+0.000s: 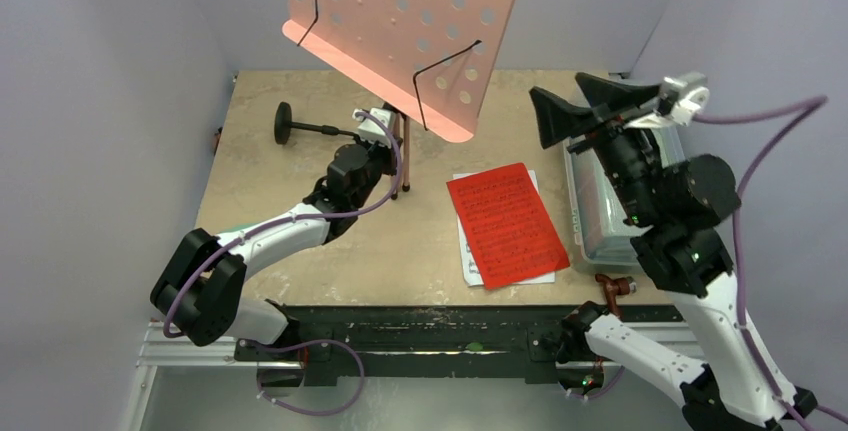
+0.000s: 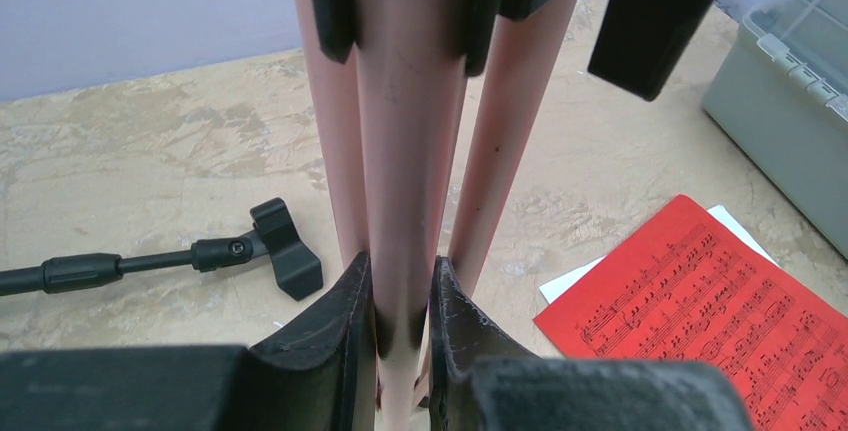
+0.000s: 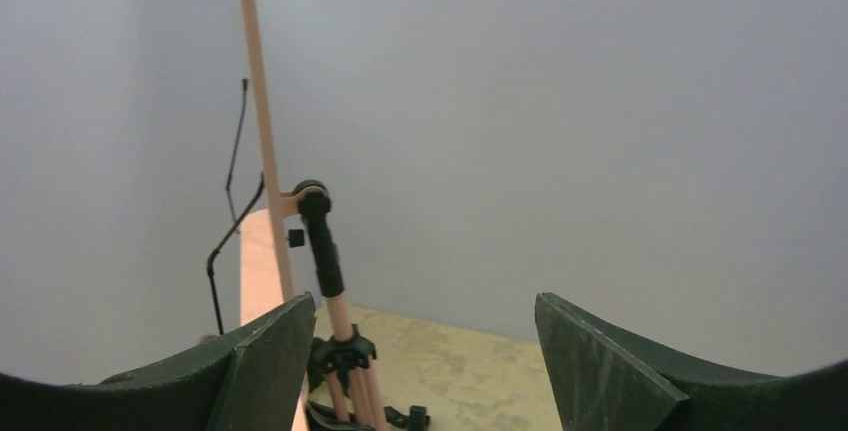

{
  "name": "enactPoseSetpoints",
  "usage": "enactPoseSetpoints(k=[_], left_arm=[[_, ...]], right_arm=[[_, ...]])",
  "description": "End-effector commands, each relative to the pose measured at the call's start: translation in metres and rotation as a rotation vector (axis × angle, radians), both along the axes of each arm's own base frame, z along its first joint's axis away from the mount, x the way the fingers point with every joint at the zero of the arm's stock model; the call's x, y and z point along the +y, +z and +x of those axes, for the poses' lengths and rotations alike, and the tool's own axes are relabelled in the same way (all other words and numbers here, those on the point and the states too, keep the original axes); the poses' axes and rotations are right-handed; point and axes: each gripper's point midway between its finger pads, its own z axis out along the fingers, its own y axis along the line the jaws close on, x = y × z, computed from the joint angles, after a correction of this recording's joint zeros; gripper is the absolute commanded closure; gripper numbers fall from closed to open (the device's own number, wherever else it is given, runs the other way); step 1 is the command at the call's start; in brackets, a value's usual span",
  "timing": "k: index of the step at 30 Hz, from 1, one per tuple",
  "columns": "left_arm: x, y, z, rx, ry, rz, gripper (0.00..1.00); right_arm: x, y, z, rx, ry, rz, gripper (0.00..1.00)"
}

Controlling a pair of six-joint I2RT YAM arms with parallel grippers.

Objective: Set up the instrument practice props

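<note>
The pink perforated music stand [image 1: 400, 21] stands upright at the back of the table, its desk tilted and its legs folded together. My left gripper [image 2: 402, 301] is shut on one pink leg tube [image 2: 405, 151], low on the stand. In the top view the left gripper [image 1: 385, 136] sits at the stand's base. A red sheet-music page [image 1: 507, 223] lies on a white page [image 1: 465, 256] at mid-table. The small black round-base stand [image 1: 300, 128] lies on its side at the back left. My right gripper [image 1: 556, 86] hangs open and empty, raised to the right of the music stand [image 3: 320, 251].
A clear plastic lidded box [image 1: 600, 211] sits at the right edge of the table under the right arm. Grey walls close in the table on three sides. The black stand's clamp end [image 2: 285, 249] lies just left of the pink legs.
</note>
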Motion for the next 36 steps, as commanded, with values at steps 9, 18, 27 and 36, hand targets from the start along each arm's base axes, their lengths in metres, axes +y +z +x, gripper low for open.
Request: enactPoseSetpoints(k=[9, 18, 27, 36], left_arm=[[-0.004, 0.003, -0.002, 0.003, -0.005, -0.042, 1.0], [-0.01, 0.011, -0.004, -0.018, -0.048, -0.029, 1.0], [-0.009, 0.006, -0.002, -0.01, -0.037, -0.022, 1.0], [-0.017, 0.011, -0.005, -0.009, -0.077, -0.046, 1.0]], right_arm=[[0.003, -0.095, 0.083, 0.145, -0.093, 0.016, 0.01], [0.109, -0.111, 0.113, -0.09, 0.488, -0.108, 0.04], [0.167, -0.108, 0.124, -0.169, 0.726, -0.006, 0.08], [0.2, -0.094, 0.136, -0.206, 0.68, 0.056, 0.17]])
